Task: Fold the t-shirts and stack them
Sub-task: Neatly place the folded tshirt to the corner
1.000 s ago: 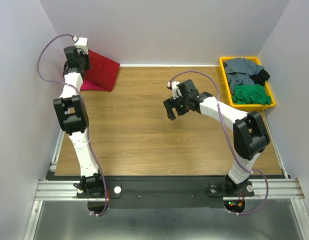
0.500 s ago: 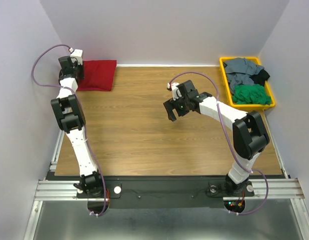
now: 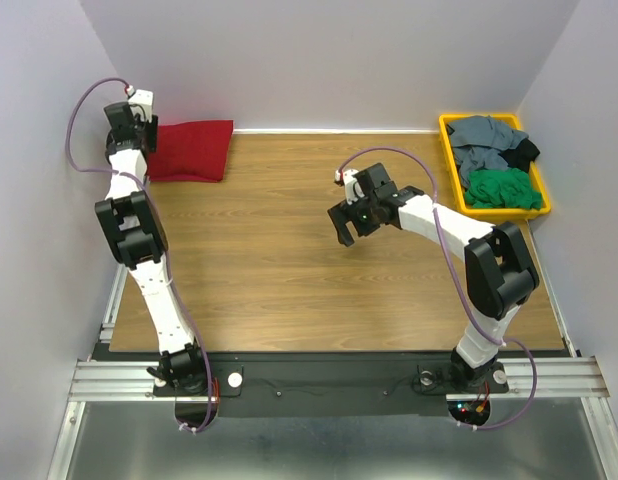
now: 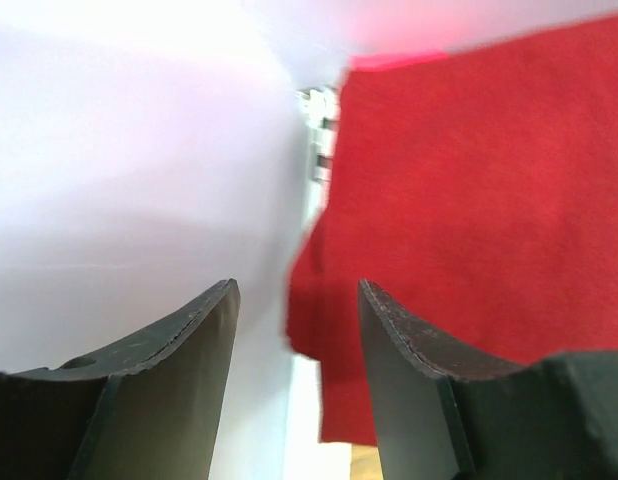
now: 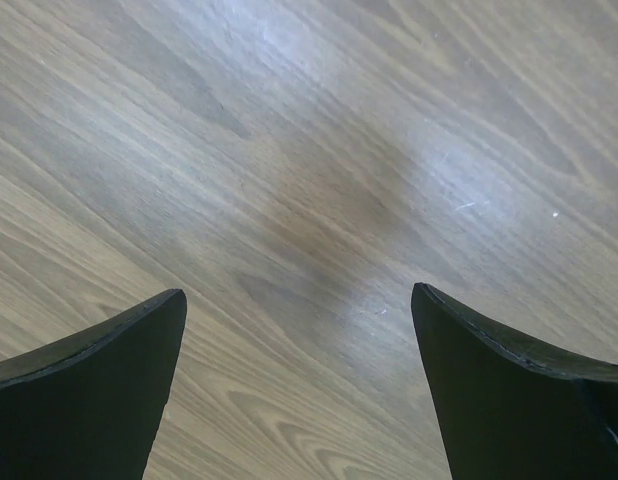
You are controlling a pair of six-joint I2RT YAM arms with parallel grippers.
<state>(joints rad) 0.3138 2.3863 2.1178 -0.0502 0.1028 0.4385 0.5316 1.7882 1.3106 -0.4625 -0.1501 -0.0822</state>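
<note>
A dark red t-shirt (image 3: 192,150) lies folded flat in the table's far left corner. It fills the right of the left wrist view (image 4: 489,190). My left gripper (image 3: 130,138) is just off the shirt's left edge, by the wall. Its jaws (image 4: 297,290) are open with nothing between them. My right gripper (image 3: 346,224) hovers over the middle of the table, open and empty, with only bare wood between its jaws (image 5: 299,292). Grey (image 3: 481,140), green (image 3: 503,189) and black (image 3: 527,150) shirts lie heaped in a yellow bin. A strip of a hot-pink shirt shows at the red shirt's far edge.
The yellow bin (image 3: 447,150) stands at the table's far right corner. Lilac walls close in the left, back and right sides. The wooden table (image 3: 289,290) stretches between the arms, and a metal rail runs along its near edge.
The left gripper held the red shirt raised and draped a second ago. It has let go, the shirt now lies flat, and the gripper has drawn back left. The right arm has hardly moved.
</note>
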